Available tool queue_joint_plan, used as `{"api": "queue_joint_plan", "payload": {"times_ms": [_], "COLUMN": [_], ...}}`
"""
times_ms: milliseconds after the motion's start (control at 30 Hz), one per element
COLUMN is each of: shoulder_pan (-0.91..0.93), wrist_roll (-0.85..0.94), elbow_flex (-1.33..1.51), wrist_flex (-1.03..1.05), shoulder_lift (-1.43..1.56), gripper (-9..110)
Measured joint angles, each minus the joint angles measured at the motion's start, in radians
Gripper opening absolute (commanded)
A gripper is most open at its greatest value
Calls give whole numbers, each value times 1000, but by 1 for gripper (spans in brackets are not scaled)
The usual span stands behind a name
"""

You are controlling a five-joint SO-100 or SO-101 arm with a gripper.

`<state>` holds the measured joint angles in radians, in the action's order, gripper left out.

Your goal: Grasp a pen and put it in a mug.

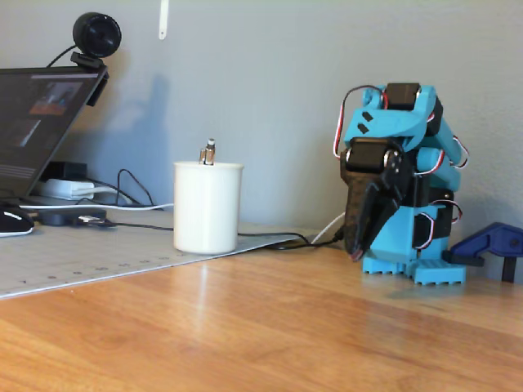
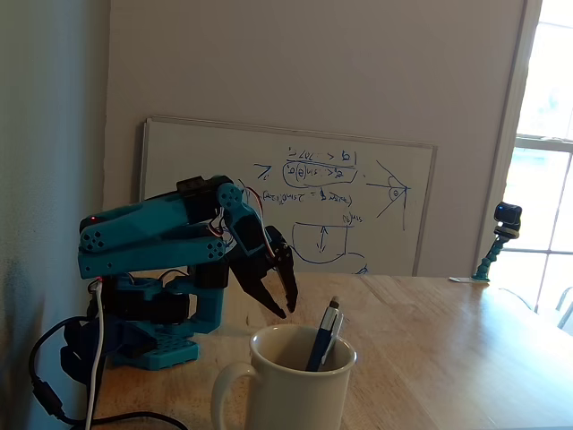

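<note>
A white mug [image 1: 207, 208] stands upright on the edge of a grey mat; in a fixed view it is at the bottom centre [image 2: 291, 394]. A dark blue pen [image 2: 324, 339] stands tilted inside the mug, and only its metal top [image 1: 210, 153] shows above the rim in a fixed view. The blue arm is folded over its base. My gripper [image 1: 354, 253] hangs point-down, empty and shut, well to the right of the mug; in a fixed view it [image 2: 286, 309] is behind and left of the mug.
A grey cutting mat [image 1: 82, 257] covers the table's left part. A laptop [image 1: 41, 122] with a webcam [image 1: 96, 37], a mouse [image 1: 12, 220] and cables lie at the left. A blue clamp [image 1: 490, 242] is by the arm's base. A whiteboard [image 2: 286, 197] leans on the wall.
</note>
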<state>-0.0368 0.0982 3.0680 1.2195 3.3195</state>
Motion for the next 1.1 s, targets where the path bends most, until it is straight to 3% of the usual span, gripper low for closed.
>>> {"api": "queue_joint_plan", "payload": {"times_ms": [1100], "shoulder_pan": [-3], "wrist_roll": [-112], "elbow_flex": [54], "wrist_flex": [-26], "shoulder_lift": [5], "gripper": [3]}}
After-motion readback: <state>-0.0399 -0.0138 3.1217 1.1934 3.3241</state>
